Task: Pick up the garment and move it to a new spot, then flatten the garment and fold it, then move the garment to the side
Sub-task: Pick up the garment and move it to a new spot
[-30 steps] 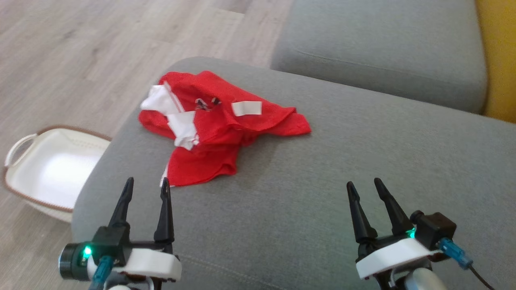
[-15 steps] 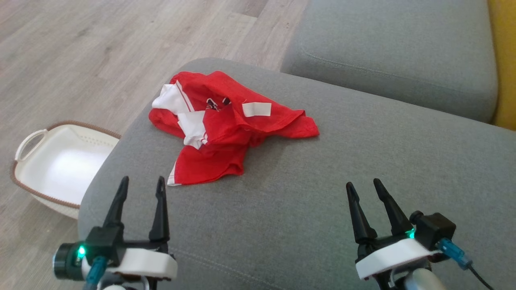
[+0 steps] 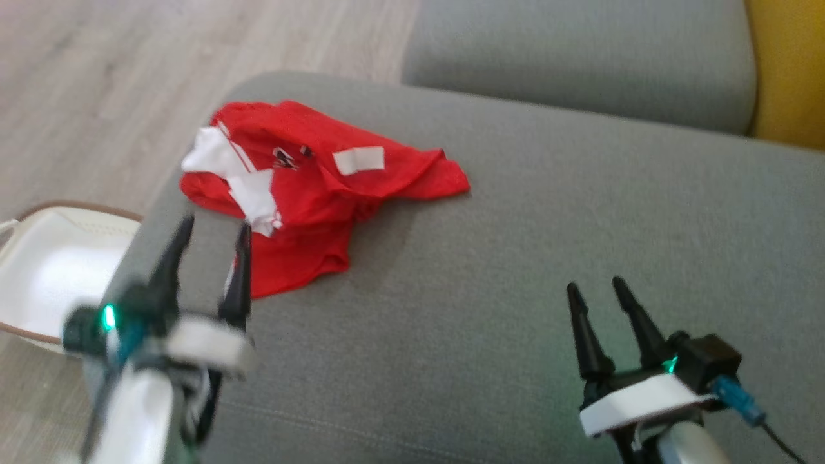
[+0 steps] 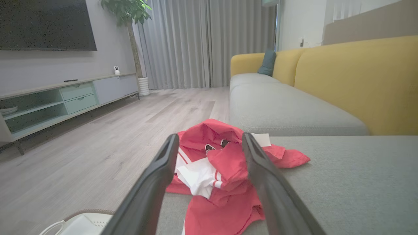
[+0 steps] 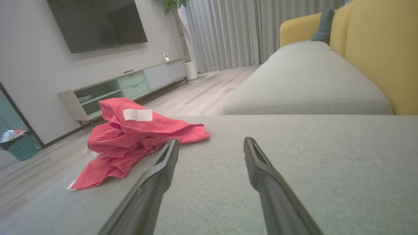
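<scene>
A crumpled red garment (image 3: 309, 200) with white patches lies on the grey sofa cushion (image 3: 515, 258), near its far left corner. My left gripper (image 3: 216, 229) is open, its fingertips just short of the garment's near edge, with nothing between them. In the left wrist view the garment (image 4: 225, 169) lies straight ahead between the open fingers (image 4: 156, 176). My right gripper (image 3: 596, 287) hangs open over bare cushion at the lower right, well away from the cloth. The right wrist view shows the garment (image 5: 137, 137) ahead and to the left of that gripper (image 5: 210, 143).
A white basket (image 3: 45, 270) with a brown rim stands on the wooden floor left of the sofa. A second grey cushion (image 3: 580, 58) lies behind, with the yellow backrest (image 3: 786, 71) at the right. A TV unit (image 4: 65, 98) lines the left wall.
My left arm has risen and moved forward toward the garment's near edge. The head camera has shifted, so the whole scene sits further left and up. The right gripper has moved only a little.
</scene>
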You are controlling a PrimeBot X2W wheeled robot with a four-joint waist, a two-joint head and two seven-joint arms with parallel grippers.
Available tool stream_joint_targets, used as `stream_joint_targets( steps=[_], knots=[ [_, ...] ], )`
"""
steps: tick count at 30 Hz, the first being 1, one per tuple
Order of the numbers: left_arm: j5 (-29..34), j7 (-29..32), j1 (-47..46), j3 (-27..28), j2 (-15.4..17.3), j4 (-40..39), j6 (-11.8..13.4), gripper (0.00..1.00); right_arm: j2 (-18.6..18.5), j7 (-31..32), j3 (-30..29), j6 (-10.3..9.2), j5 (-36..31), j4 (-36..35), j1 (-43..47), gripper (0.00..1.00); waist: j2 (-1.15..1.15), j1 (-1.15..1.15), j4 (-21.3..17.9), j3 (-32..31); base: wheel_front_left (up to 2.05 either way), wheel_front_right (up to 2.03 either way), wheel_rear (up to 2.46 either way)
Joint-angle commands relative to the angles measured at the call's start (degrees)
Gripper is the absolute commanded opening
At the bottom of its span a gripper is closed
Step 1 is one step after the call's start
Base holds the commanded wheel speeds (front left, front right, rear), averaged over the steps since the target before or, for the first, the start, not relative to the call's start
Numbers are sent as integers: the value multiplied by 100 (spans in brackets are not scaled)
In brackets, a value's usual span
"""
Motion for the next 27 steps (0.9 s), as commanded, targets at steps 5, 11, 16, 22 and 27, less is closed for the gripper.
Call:
stream_joint_targets(
  steps=[5,11,16,22,27],
  knots=[
    [-305,779,-1663,110,418,440,-425,100,-26,-63,-77,-4,-194,-318,-556,100,0,0,-365,527,0,0,0],
    [-873,1940,-3204,-225,982,1585,-585,100,-26,-51,-117,-4,-314,-458,-883,100,0,0,-776,1102,0,0,0],
    [-1219,2543,-3868,-435,1368,2446,-592,100,-26,-54,-77,-4,-318,-499,-1062,100,0,0,-1093,1378,0,0,0],
    [-1634,2844,-4312,-487,1585,3237,-593,100,-26,-58,-68,-4,-321,-534,-1163,100,0,0,-1392,1577,0,0,0],
    [-1781,3004,-4578,-480,1672,3786,-593,100,-26,-60,-72,-4,-322,-557,-1248,100,0,0,-1574,1704,0,0,0]
  ],
)
